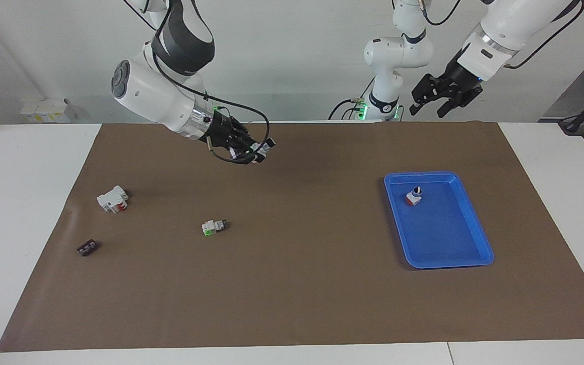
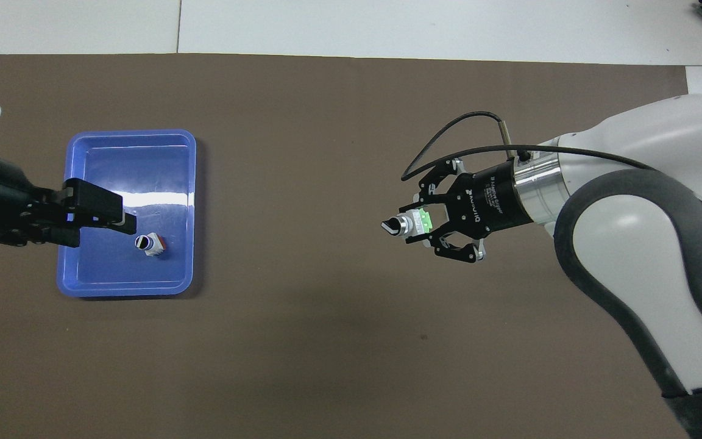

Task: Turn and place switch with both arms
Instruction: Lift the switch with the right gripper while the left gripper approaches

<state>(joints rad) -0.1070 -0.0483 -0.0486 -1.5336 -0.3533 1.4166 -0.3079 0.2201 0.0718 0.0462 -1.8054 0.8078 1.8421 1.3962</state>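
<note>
My right gripper (image 1: pixel 257 152) is shut on a white switch (image 1: pixel 265 146) with a green end and a black knob, and holds it in the air over the mat. In the overhead view this gripper (image 2: pixel 424 223) holds the switch (image 2: pixel 409 224) sideways, with the knob pointing toward the left arm's end. A second, near-identical switch (image 1: pixel 214 226) lies on the mat; the right gripper hides it in the overhead view. My left gripper (image 1: pixel 428 109) is open, empty and raised high. From above it (image 2: pixel 107 230) overlaps the blue tray (image 2: pixel 125 164).
The blue tray (image 1: pixel 449 233) holds a small knob switch with a red base (image 1: pixel 414 195), which also shows in the overhead view (image 2: pixel 151 244). A white block with a red part (image 1: pixel 113 198) and a small black piece (image 1: pixel 87 247) lie toward the right arm's end.
</note>
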